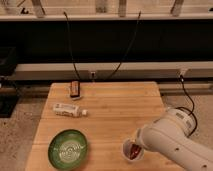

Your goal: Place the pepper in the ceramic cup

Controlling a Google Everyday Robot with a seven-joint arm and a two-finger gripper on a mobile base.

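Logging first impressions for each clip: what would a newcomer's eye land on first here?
The bulky white arm at the lower right, its gripper down at the ceramic cup near the table's front edge, with the dark red pepper showing inside the cup. Next, the green patterned bowl at the front left, and the white bottle lying behind it.

The gripper sits over the ceramic cup with the pepper inside, right of the bowl; a bottle lies behind.
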